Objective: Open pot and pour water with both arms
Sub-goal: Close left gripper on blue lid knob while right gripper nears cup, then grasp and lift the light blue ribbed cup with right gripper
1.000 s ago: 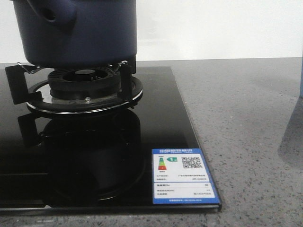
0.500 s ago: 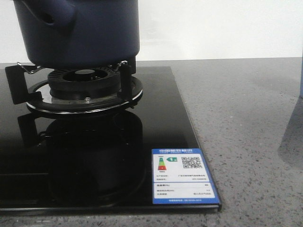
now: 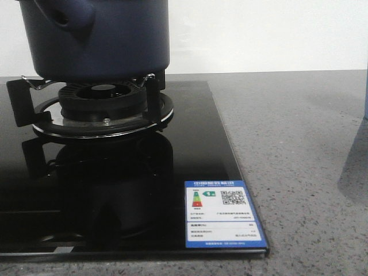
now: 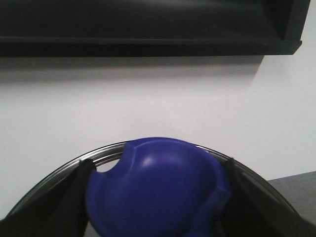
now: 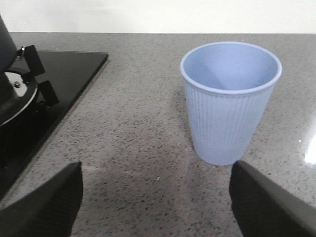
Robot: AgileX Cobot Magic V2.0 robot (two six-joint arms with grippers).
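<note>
- The dark navy pot (image 3: 95, 37) sits on the gas burner (image 3: 102, 103) of a glossy black cooktop (image 3: 190, 149), stubby side handle (image 3: 68, 16) toward the camera.
- Left gripper (image 4: 157, 197) — closed on a blue lid knob (image 4: 157, 190) (steel rim behind).
- Right gripper (image 5: 155, 205) — fingers spread wide, holding nothing, facing a pale blue ribbed cup (image 5: 229, 101) upright on the speckled grey countertop (image 5: 138, 138).

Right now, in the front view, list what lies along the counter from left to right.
Pot on the gas burner → energy label sticker at the black cooktop's near right corner → bare grey countertop → a sliver of the pale blue cup at the right edge.
</note>
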